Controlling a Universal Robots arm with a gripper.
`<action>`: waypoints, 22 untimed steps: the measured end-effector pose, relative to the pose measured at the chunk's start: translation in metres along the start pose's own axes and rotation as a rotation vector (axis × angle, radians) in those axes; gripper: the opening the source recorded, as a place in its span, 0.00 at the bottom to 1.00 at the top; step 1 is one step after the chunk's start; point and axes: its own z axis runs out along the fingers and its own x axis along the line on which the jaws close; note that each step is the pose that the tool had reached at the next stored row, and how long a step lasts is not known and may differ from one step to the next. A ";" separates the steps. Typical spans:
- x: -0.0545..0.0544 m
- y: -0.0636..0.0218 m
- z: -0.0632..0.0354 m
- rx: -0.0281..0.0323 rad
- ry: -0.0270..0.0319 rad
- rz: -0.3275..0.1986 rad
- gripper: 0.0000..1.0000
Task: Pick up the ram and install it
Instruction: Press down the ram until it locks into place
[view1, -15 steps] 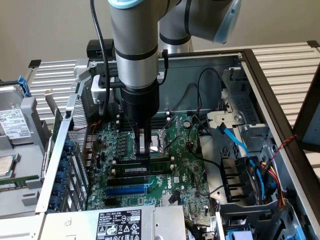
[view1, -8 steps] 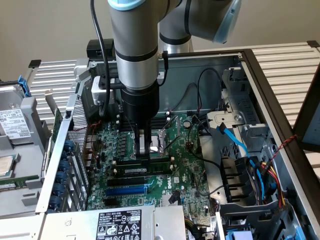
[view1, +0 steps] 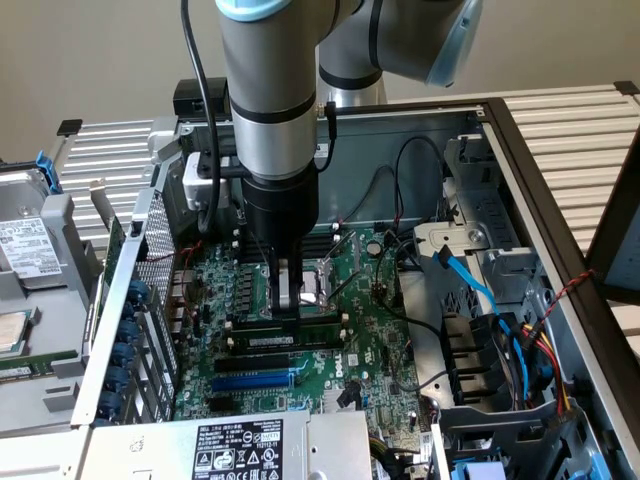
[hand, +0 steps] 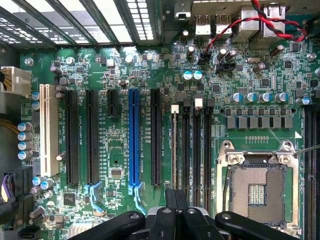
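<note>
The ram (view1: 268, 341) stands on edge in the memory slot closest to the long black card slots, its white label strip facing the exterior camera. From the wrist it is a thin pale edge (hand: 174, 150) running along that slot. My gripper (view1: 287, 312) hangs straight down over the green motherboard (view1: 370, 330), just above the ram. Its dark fingertips (hand: 176, 197) are shut together, in line with the ram's slot, and hide the ram's near end. I cannot tell whether they touch the ram.
Three more black memory slots (hand: 197, 150) and the open CPU socket (hand: 257, 192) lie beside the ram. A blue card slot (hand: 134, 140) lies on its other side. Blue and black cables (view1: 470, 280) and drive bays crowd the exterior view's right; the power supply (view1: 238, 447) sits in front.
</note>
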 end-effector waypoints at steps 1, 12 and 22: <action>0.000 -0.0001 -0.0019 0.0008 -0.0016 0.000 0.10; 0.001 -0.0002 -0.0259 0.0002 -0.0009 0.000 0.10; 0.001 -0.0001 -0.0260 -0.0006 -0.0123 0.000 0.10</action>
